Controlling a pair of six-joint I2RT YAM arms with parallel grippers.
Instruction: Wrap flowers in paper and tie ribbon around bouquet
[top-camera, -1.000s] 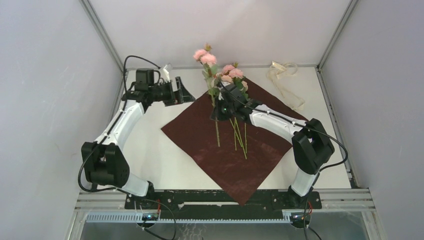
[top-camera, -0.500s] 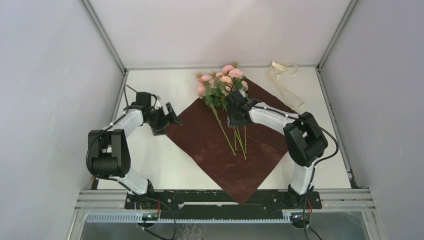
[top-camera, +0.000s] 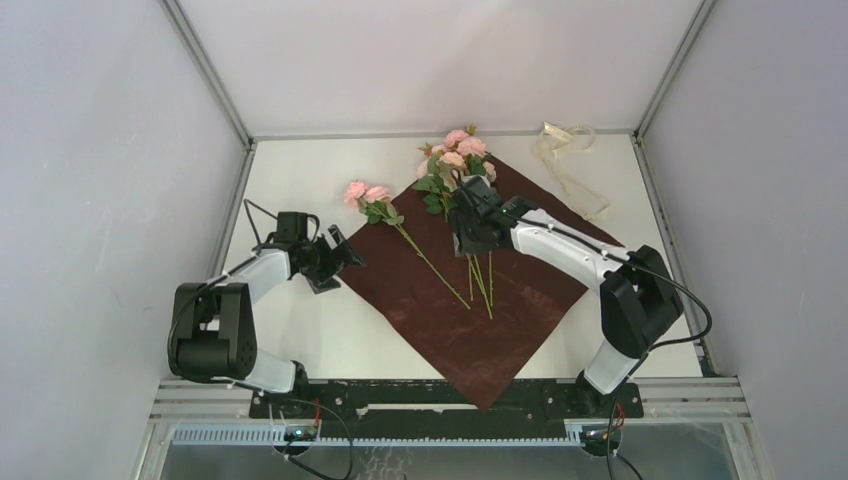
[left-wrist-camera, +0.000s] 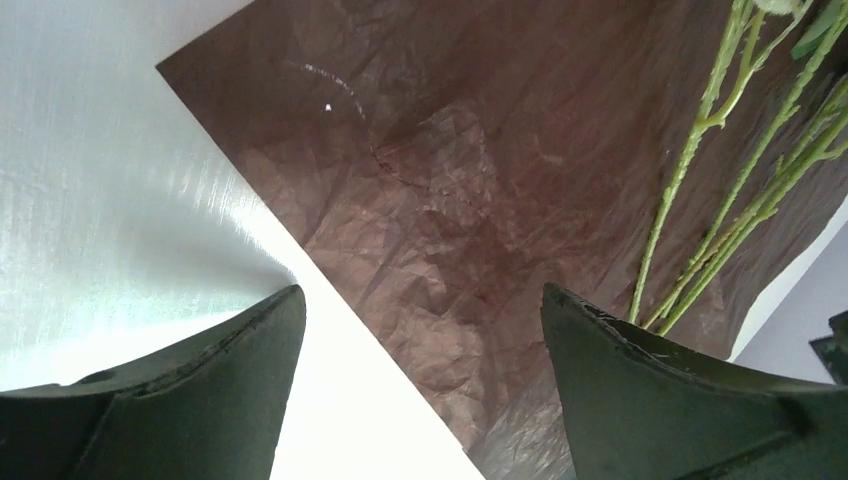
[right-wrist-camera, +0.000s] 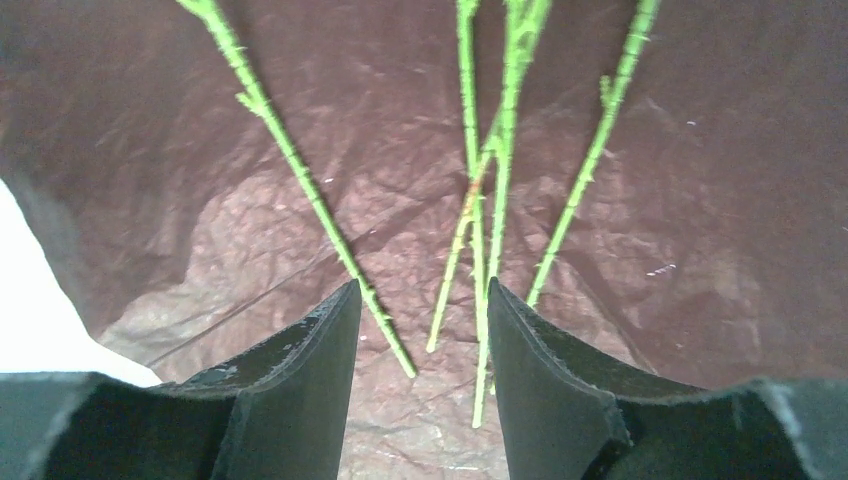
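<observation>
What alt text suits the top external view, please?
Pink flowers lie on dark red paper on a white table, one stem apart. The open right gripper hovers over the stalks; the open left gripper is by the paper's left corner.

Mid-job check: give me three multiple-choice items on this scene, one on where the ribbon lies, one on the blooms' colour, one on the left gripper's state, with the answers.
1. Where does the ribbon lie relative to the dark red paper?
A. on its middle
B. off it, on the table near the far right corner
C. under it

2. On the flowers, what colour are the blooms?
A. yellow
B. blue
C. pale pink

3. How does the left gripper stand?
A. open, nothing between its fingers
B. shut on the ribbon
C. shut on a stalk

Answers:
1 B: the top view shows it on bare table beyond the paper's far right edge.
2 C: pink heads show at the paper's far corner.
3 A: its wrist view shows the fingers wide apart over the paper's edge.
</observation>
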